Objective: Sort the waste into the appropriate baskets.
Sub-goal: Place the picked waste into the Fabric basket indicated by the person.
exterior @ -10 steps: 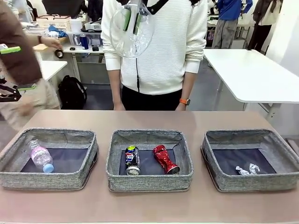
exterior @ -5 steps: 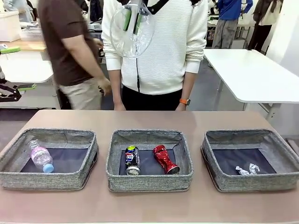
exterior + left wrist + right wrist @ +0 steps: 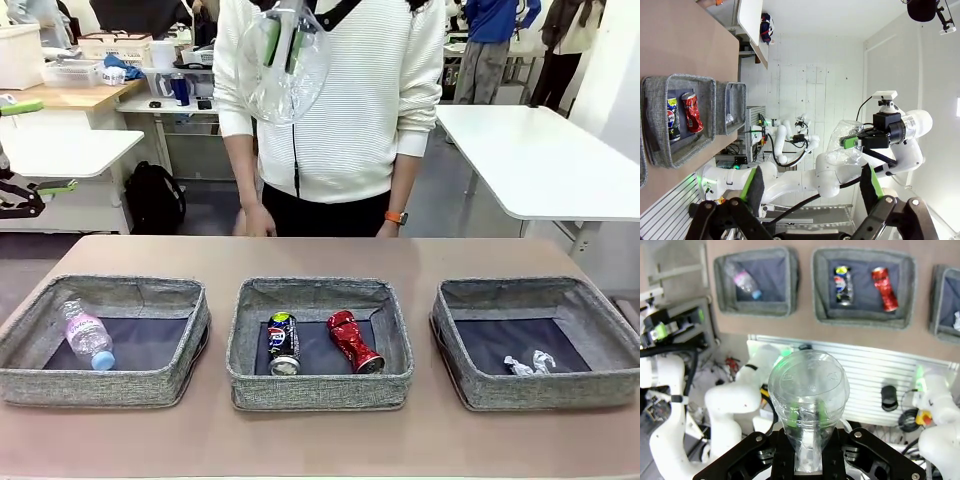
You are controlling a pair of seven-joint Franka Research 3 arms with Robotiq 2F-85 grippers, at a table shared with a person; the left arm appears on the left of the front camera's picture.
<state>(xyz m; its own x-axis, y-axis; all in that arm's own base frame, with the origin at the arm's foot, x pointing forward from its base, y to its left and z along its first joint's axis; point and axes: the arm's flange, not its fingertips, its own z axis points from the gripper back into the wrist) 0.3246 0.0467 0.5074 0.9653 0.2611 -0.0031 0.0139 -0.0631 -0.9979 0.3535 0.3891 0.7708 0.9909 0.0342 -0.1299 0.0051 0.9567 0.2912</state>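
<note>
Cup: clear plastic cup (image 3: 808,405) sits pinched between the right gripper (image 3: 808,452) fingers, mouth facing away from the wrist; in the front view the cup (image 3: 283,62) hangs high above the table (image 3: 320,256), green pads showing through its wall.
Right fingers: closed onto the cup's lower body, firm enough that it looks slightly creased.
Left fingers: left gripper (image 3: 810,184) spread wide, nothing between the pads; the right arm with the cup shows beyond them.
Change: a passer-by in a brown shirt behind the table half a second ago is gone; the person in the white sweater has a hand (image 3: 257,220) nearer the far table edge. Cup and bins unmoved.
Bins: left bin (image 3: 30,375) holds the bottle (image 3: 88,334); middle bin (image 3: 320,388) holds the dark can (image 3: 283,343) and red can (image 3: 353,341); right bin (image 3: 470,385) holds white scraps (image 3: 530,364).
Meaning: cup is probably the last item; my guess is it belongs with the bottle, far below the fingers.
</note>
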